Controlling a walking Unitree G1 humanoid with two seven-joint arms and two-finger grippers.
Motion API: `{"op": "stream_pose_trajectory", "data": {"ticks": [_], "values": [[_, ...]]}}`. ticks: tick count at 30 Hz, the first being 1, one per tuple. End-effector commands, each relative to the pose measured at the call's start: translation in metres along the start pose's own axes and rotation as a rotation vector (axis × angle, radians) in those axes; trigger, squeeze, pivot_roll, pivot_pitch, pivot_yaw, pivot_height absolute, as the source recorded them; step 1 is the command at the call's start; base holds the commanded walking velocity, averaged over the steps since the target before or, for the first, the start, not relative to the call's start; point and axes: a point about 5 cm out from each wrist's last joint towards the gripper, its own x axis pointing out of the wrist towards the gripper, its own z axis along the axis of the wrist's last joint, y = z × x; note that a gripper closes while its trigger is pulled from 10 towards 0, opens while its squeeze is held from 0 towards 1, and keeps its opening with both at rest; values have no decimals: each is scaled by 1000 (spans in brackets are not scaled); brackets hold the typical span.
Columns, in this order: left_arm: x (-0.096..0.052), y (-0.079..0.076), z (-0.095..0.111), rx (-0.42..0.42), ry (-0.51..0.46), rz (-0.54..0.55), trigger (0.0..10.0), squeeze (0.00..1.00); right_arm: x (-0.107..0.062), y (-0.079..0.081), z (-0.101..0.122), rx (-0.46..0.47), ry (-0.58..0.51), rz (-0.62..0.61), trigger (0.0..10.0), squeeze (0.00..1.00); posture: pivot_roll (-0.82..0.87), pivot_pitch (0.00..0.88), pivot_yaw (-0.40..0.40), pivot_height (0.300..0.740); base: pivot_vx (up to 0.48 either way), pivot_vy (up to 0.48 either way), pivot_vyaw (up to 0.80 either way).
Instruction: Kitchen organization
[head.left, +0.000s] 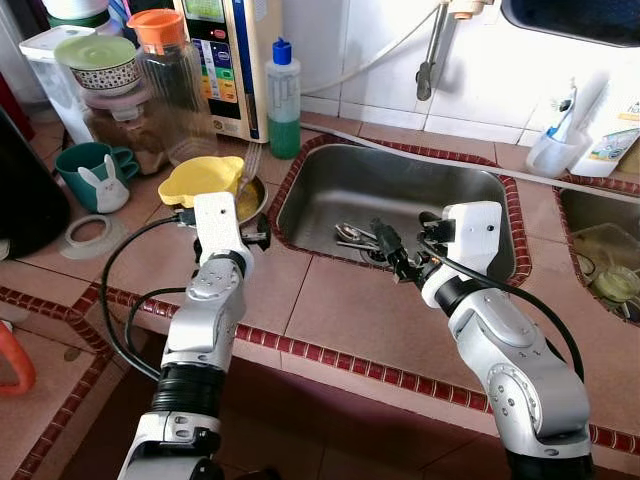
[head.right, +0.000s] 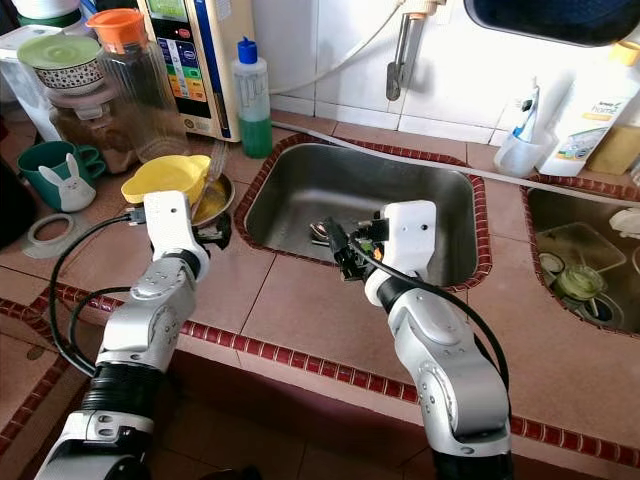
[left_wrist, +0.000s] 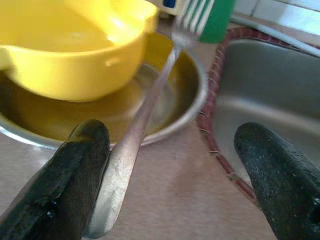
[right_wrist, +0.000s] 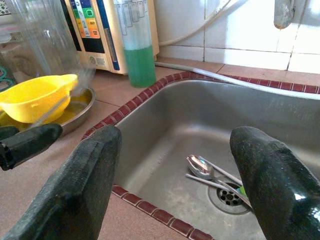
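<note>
1 fork leans in 1 steel dish holding 1 yellow bowl; the left gripper and the right gripper both gape.

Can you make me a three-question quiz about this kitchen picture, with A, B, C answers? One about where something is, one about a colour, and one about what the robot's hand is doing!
1. Where is the shiny metal spoon?
A. In the steel sink, near the drain
B. On the floor
C. Inside the teal rabbit mug

2. What colour is the small bowl sitting in the round metal dish?
A. Purple
B. Yellow
C. Black

3. What are the left gripper's fingers doing?
A. Squeezing the green soap bottle
B. Holding the mug
C. Spread open around the silver fork's handle

Answers:
1. A: the spoon lies at the sink bottom by the drain.
2. B: the bowl is bright yellow.
3. C: the fingers stand apart, with the handle beside one.
</note>
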Motion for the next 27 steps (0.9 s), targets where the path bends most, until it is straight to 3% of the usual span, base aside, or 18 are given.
{"op": "stream_pose_trajectory", "data": {"ticks": [1, 13, 14, 15, 16, 17, 18, 27], "values": [[0, -3, -2, -9, 27, -19, 10000, 0, 1, 0, 1, -11, 6, -6, 10000, 0, 68, 70, 24, 740, 0, 0, 0], [0, -1, -3, -36, 44, -13, 10000, 0, 1, -3, -1, -12, 11, -23, 10000, 0, 69, 67, 25, 740, 0, 0, 0], [0, -1, -4, -37, 48, -12, 9137, 0, 1, -3, -1, -12, 11, -24, 10000, 0, 66, 68, 25, 740, 0, 0, 0], [0, -1, -4, -42, 51, -10, 7216, 0, 1, -4, -1, -13, 11, -27, 10000, 0, 66, 68, 24, 740, 0, 0, 0], [0, -1, -5, -42, 52, -11, 6392, 0, 1, -4, -1, -13, 11, -28, 10000, 0, 65, 68, 24, 740, 0, 0, 0], [0, -1, -5, -42, 53, -17, 7686, 0, 1, -4, 0, -13, 11, -30, 10000, 0, 64, 68, 23, 740, 0, 0, 0], [-1, -2, -5, -40, 52, -20, 10000, 0, 1, -5, 0, -13, 9, -31, 10000, 0, 64, 68, 22, 740, 0, 0, 0], [0, -1, -6, -39, 56, -9, 10000, 0, 2, -6, 0, -11, 5, -34, 10000, 0, 65, 68, 21, 740, 0, 0, 0]]}}
